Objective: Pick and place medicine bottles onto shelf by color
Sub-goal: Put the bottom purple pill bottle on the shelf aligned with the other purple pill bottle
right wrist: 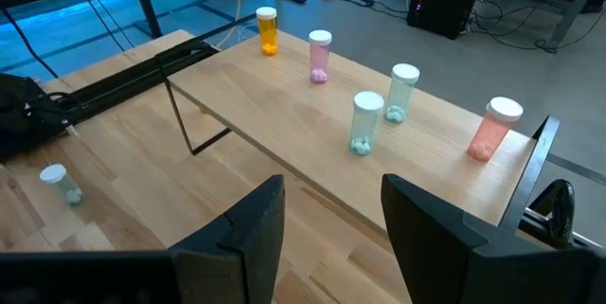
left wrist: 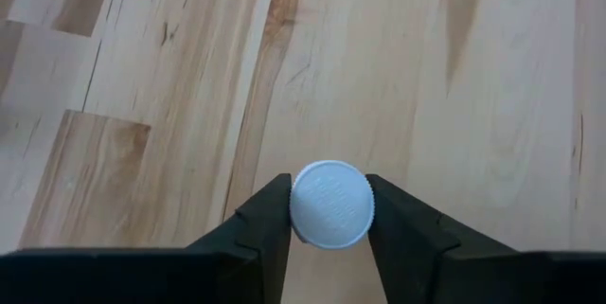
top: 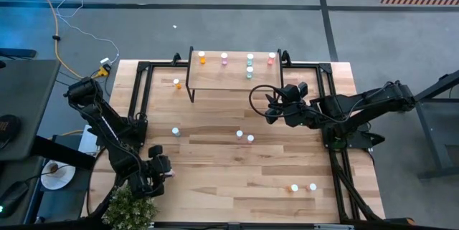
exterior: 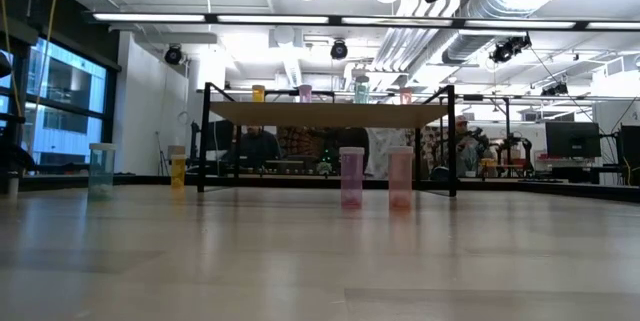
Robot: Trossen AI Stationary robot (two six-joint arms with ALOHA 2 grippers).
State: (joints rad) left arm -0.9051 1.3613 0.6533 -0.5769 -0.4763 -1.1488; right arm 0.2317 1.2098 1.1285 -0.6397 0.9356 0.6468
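Note:
The shelf (top: 233, 74) stands at the table's far side and carries an orange (right wrist: 268, 31), a pink (right wrist: 320, 56), two teal (right wrist: 365, 122) and a red bottle (right wrist: 494, 129). More bottles stand loose on the table (top: 244, 137). My left gripper (top: 163, 169), near the table's front left, is shut on a white-capped bottle (left wrist: 330, 205). My right gripper (top: 276, 106) is open and empty, beside the shelf's right end and nearer than it. My left gripper pinches the bottle at its white cap (left wrist: 301, 211) between its two fingers, which point down from above. The bottle stands upright in the hold. The cap hides its body, and I cannot tell whether it is on the table.
Loose bottles: an orange one (top: 177, 83) left of the shelf, one at mid-left (top: 176, 131), two in the middle (top: 249, 138), two near the front right (top: 303, 187). A black frame (top: 140, 90) runs along the table's sides. A plant (top: 133, 205) sits at the front left corner.

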